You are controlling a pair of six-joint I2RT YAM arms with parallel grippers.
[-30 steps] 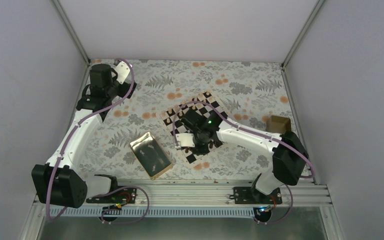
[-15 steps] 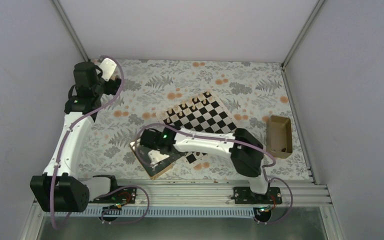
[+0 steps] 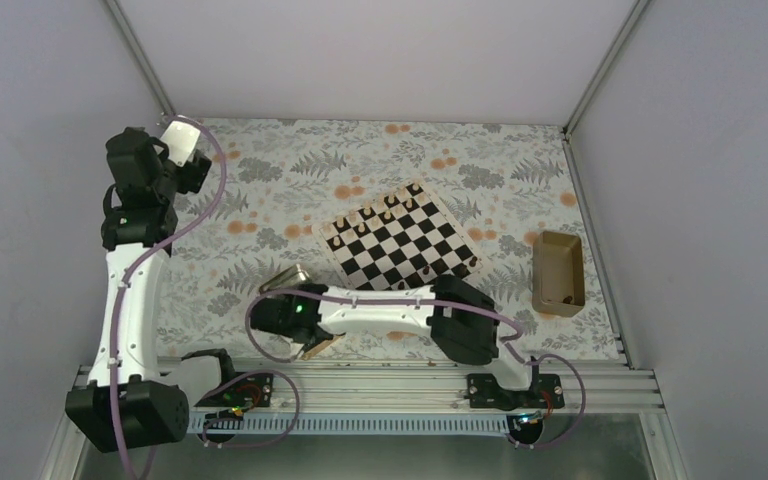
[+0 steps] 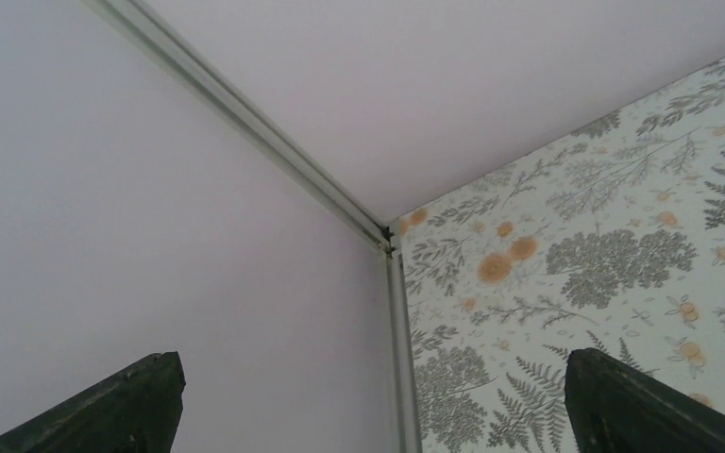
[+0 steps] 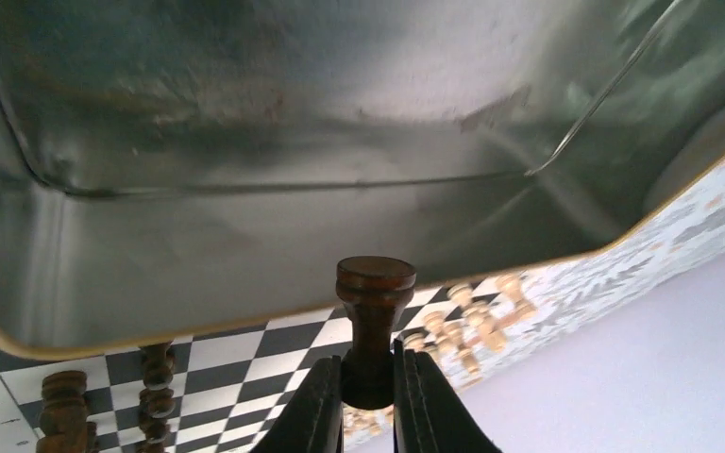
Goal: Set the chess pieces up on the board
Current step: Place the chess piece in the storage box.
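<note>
Right claw [image 5: 368,401] gripping dark pawn [image 5: 374,311], wrist view only

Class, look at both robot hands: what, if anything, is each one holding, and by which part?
The right hand pinches a small dark brown wooden chess piece by its head, its flat round base sticking out. The left hand is open and holds nothing.

Checkered board [image 3: 398,243] lying angled mid-counter, light chess pieces [image 3: 387,216] along its far edge, small tan box [image 3: 558,273] well to its right, right arm stretched left over the gold tray [image 3: 287,277] — left arm raised at the far-left corner, floral counter [image 3: 480,160].
</note>
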